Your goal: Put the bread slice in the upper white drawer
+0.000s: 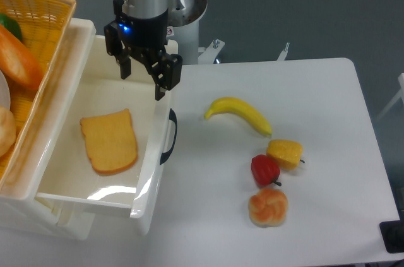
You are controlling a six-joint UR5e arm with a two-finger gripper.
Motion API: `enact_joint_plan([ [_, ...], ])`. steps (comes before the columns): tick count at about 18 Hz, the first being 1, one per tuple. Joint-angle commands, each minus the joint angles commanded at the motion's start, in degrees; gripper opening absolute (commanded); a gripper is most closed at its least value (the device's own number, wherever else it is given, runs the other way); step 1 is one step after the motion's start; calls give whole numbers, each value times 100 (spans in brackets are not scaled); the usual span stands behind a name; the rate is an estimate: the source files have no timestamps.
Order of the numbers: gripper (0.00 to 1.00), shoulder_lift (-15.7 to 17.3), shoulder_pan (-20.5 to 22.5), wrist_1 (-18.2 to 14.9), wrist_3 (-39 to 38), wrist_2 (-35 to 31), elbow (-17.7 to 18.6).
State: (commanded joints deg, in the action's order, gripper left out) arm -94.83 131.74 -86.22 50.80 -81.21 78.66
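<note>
The bread slice lies flat on the floor of the upper white drawer, golden face up, near the drawer's middle. Nothing touches it. My gripper hangs above the drawer's far right part, up and to the right of the slice. Its two black fingers are spread apart and hold nothing. The drawer is pulled out, and its black curved handle faces the table.
A yellow wicker basket with an orange loaf sits left of the drawer. On the table lie a banana, a yellow bell pepper, a red bell pepper and a round swirled bun.
</note>
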Motion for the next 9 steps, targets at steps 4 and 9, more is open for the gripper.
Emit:
enact_joint_plan([
  [4,100,-9,684,-26,123,-246,88],
  [9,100,-201,1642,27,1612,-422,237],
])
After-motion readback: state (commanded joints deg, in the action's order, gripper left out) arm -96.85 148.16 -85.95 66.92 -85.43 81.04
